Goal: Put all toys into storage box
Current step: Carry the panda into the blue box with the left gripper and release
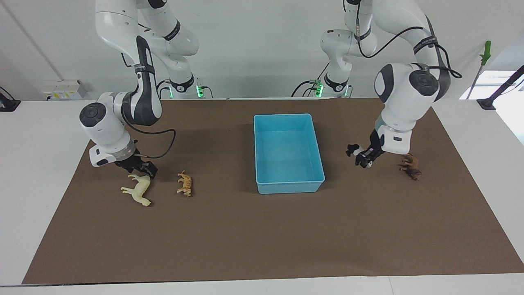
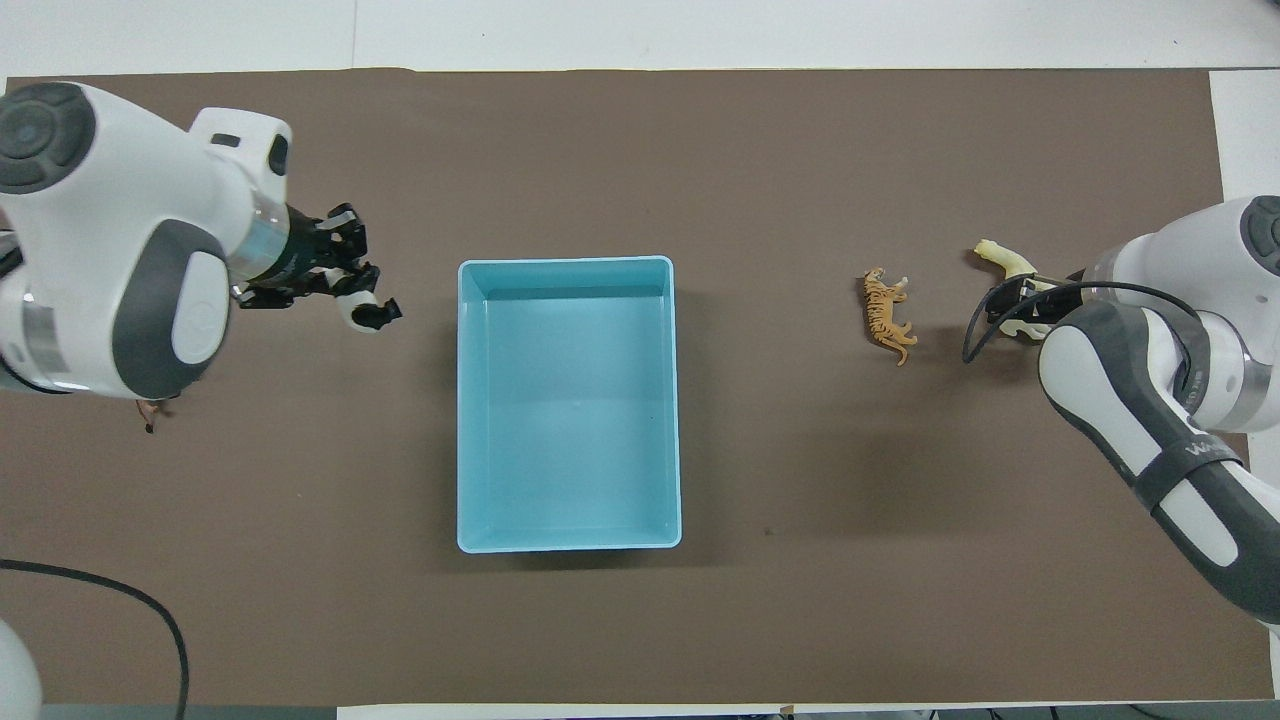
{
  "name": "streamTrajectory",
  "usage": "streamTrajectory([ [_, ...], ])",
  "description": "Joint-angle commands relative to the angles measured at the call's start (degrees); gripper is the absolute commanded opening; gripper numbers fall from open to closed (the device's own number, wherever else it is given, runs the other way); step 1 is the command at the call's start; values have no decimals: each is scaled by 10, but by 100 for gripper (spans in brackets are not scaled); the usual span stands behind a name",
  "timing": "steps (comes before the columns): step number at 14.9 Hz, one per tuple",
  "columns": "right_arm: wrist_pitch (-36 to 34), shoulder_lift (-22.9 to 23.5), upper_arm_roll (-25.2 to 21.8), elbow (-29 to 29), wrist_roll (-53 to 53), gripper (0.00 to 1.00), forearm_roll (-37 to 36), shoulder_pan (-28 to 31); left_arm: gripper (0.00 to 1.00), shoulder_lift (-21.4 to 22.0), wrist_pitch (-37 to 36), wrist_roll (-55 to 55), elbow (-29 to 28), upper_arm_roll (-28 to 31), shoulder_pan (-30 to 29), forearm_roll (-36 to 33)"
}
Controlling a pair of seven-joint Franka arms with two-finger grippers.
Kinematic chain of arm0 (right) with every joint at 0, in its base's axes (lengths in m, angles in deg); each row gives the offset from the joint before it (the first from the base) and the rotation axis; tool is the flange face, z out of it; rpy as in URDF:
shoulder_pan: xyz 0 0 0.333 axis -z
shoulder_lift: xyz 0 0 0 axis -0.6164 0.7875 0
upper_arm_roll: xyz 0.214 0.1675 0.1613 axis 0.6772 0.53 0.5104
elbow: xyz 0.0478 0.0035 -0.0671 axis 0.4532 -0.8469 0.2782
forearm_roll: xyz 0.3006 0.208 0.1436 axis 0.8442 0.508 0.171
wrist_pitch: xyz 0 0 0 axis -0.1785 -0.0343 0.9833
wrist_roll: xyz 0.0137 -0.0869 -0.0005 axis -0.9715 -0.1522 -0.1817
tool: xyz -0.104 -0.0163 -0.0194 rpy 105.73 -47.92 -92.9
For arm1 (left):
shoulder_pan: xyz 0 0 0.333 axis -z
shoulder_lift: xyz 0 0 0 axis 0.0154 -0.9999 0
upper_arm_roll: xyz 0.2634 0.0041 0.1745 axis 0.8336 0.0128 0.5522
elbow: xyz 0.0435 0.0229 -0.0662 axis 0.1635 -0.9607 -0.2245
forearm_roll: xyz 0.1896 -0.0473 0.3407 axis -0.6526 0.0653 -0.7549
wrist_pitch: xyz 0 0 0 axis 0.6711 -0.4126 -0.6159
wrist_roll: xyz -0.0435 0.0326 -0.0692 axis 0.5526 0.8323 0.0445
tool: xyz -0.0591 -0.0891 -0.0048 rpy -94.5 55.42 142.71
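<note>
Up in the air, the left gripper (image 1: 365, 157) carries the small black-and-white plastic panda (image 2: 362, 310), jaws clamped on it, over bare brown mat (image 1: 262, 237) between the rectangular light blue plastic storage box (image 1: 289, 186) and the dark brown maned animal figurine (image 1: 411, 167). From the facing view the panda sits at about three o'clock of the box and clear of it; the overhead view makes plain that the toy hangs short of the box's rim.

The maned figurine stands in full sight from the facing view, but from overhead the left arm's white wrist hides all but a scrap of it (image 2: 150, 410).

At the right arm's end, the right gripper (image 1: 141, 169) is down at the pale cream plastic horse (image 1: 138, 189), at the horse's back; whether its jaws are apart or together I cannot tell. Overhead, the arm and its black cable cover most of the horse (image 2: 1005, 262). The orange-tan striped tiger figurine (image 1: 185, 183) lies just beside the horse, between it and the box, at about nine o'clock of the box in the facing view.
</note>
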Motion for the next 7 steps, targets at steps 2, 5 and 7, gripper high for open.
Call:
streamTrajectory([
  [2, 59, 33, 6, 2, 5, 99, -29, 15, 0, -17, 74, 111, -20, 9, 88, 5],
  [5, 67, 45, 7, 7, 3, 99, -36, 24, 0, 10, 128, 106, -101, 9, 116, 5],
  [7, 68, 47, 7, 4, 2, 92, -36, 25, 15, 20, 152, 113, -128, 9, 141, 5],
])
